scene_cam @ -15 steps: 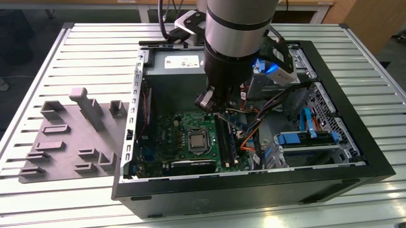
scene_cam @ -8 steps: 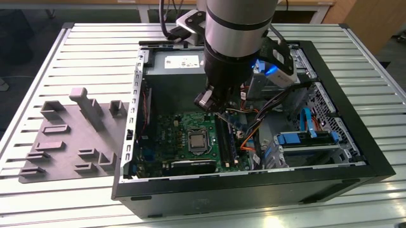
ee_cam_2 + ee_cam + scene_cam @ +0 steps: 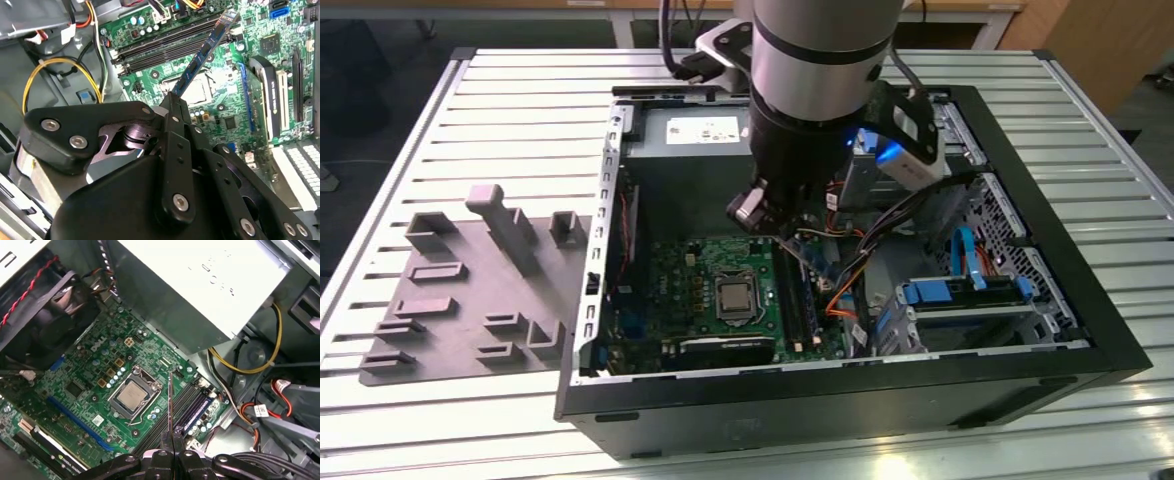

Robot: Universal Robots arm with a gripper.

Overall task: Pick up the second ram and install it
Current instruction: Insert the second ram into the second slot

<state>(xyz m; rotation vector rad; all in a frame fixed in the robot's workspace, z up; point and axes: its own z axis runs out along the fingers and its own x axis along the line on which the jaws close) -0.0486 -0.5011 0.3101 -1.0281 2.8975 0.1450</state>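
Gripper [image 3: 173, 100] clamped tight on the second ram [image 3: 205, 50], pinching one end, with the stick reaching down into the open computer case [image 3: 854, 385]. It hangs over the black memory slots [image 3: 160, 47] of the green motherboard [image 3: 90, 375], just to the exterior view's right of the processor socket [image 3: 132, 396], not yet seated.

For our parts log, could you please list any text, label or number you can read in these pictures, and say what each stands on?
Nothing can be quoted with confidence.
On the sticker of the power-supply box: print too small to read.
On the motherboard: white markings, blurred.
On the second ram, clamped in the gripper: no legible print.
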